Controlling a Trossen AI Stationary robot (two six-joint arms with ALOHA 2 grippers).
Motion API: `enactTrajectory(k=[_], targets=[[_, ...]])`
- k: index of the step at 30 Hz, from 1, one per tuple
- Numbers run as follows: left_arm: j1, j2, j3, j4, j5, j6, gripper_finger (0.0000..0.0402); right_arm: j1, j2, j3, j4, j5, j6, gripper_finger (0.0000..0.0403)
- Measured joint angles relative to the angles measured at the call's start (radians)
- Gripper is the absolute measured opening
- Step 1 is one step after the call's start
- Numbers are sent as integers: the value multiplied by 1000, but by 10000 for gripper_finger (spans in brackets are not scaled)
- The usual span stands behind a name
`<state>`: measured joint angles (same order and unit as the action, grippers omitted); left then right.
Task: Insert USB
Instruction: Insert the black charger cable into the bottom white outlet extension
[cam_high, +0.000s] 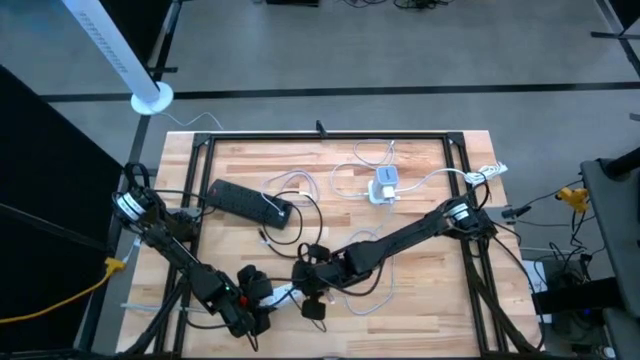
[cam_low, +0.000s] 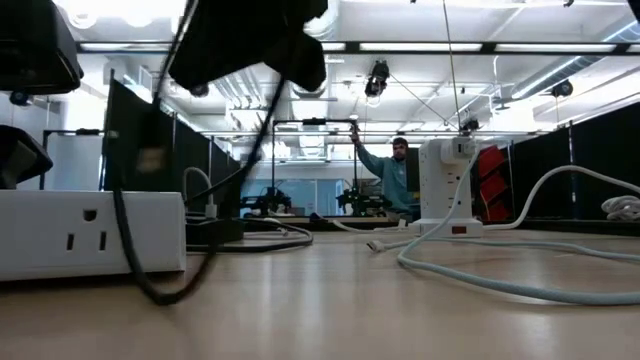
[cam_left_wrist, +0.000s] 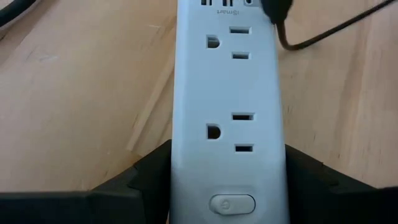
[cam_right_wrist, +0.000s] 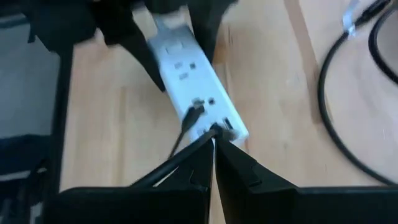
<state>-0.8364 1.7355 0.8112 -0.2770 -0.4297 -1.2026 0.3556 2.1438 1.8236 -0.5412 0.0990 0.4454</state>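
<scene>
A white power strip (cam_left_wrist: 227, 118) lies flat on the wooden counter (cam_left_wrist: 74, 93), outlet face up, with a rocker switch at one end. At the opposite end a black USB plug (cam_right_wrist: 194, 114) with its dark cable sits at the strip's ports.

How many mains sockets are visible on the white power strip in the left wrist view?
2: one socket beside the power button, the other nearer the USB ports. Others may be hidden beyond the picture.
</scene>
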Motion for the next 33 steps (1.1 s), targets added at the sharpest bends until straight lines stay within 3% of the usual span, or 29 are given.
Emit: enactTrajectory(k=[9, 18, 33], targets=[[2, 0, 0, -20, -11, -14, 205, -3, 101, 204, -170, -1, 19, 0], [2, 0, 0, -25, -14, -22, 205, -3, 113, 230, -192, -2, 84, 0], [2, 0, 0, -25, -16, -23, 205, -2, 112, 230, -242, -51, -179, 0]])
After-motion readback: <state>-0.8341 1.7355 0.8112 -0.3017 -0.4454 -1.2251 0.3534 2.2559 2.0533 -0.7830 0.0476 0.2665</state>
